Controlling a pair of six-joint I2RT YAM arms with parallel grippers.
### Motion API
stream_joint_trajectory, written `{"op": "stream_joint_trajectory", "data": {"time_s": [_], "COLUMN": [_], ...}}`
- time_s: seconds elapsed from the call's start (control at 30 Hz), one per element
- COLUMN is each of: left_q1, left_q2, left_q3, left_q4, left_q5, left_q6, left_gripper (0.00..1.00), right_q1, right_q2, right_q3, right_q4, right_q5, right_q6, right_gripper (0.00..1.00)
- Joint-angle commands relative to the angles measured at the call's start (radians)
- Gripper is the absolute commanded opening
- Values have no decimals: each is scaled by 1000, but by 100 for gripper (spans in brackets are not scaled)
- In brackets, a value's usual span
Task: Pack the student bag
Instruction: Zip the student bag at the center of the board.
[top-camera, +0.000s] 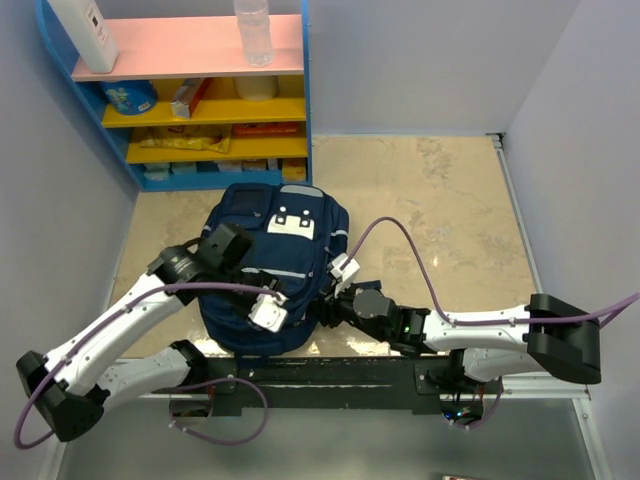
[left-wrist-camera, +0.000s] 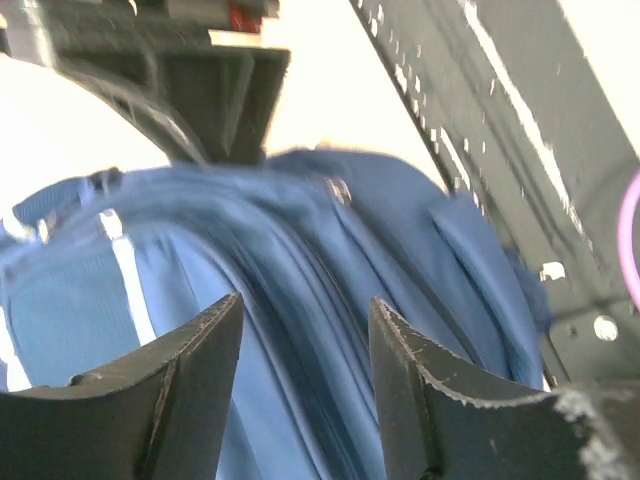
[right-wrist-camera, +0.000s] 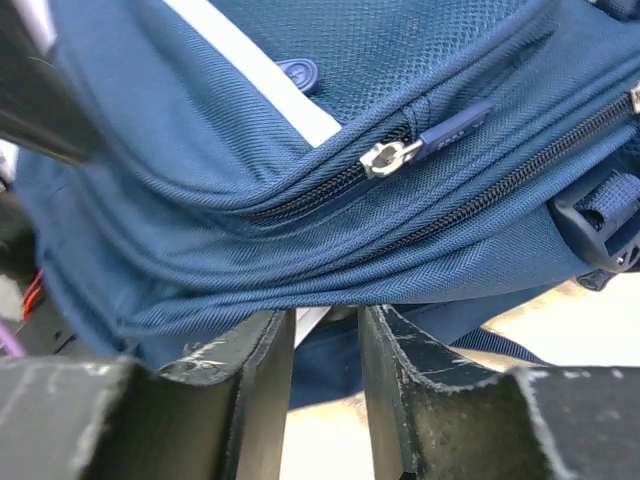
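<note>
The student bag (top-camera: 262, 272), navy with grey stripes and a white patch, lies flat on the beige floor in the middle. My left gripper (top-camera: 268, 312) is over its near left part; in the left wrist view (left-wrist-camera: 305, 318) its jaws stand open and empty with blurred blue bag fabric (left-wrist-camera: 300, 240) behind them. My right gripper (top-camera: 334, 300) is at the bag's near right side. In the right wrist view (right-wrist-camera: 326, 318) its jaws stand a narrow gap apart, tips tucked under a fold of the bag (right-wrist-camera: 300, 250) below a zipper pull (right-wrist-camera: 385, 155). Nothing shows pinched between them.
A blue shelf unit (top-camera: 305, 110) with pink and yellow shelves holding bottles, a blue tub and packets stands at the back left. Grey walls close in left and right. The black base rail (top-camera: 330, 375) runs along the near edge. A purple cable (top-camera: 400, 235) arcs right of the bag.
</note>
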Motion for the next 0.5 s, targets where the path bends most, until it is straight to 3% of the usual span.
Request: {"op": "stream_joint_trajectory", "data": {"time_s": [0.0, 0.07, 0.2, 0.33, 0.47], "left_q1": [-86, -106, -107, -97, -89], "left_q2": [98, 101, 89, 69, 63], "left_q3": [11, -39, -101, -147, -158], "left_q4": [84, 132, 184, 213, 248], "left_q5": [105, 97, 68, 57, 65], "left_q6": [-83, -105, -145, -175, -207], "left_gripper": [55, 49, 47, 47, 47], "right_q1": [7, 9, 13, 20, 20], "right_q2": [-63, -89, -107, -92, -107], "right_q3": [-35, -72, -133, -124, -67], "right_q4": [120, 117, 160, 193, 190], "right_q5": [-118, -157, -238, -238, -195], "right_q6": [-28, -41, -67, -100, -125], "right_gripper": [38, 40, 43, 46, 42]}}
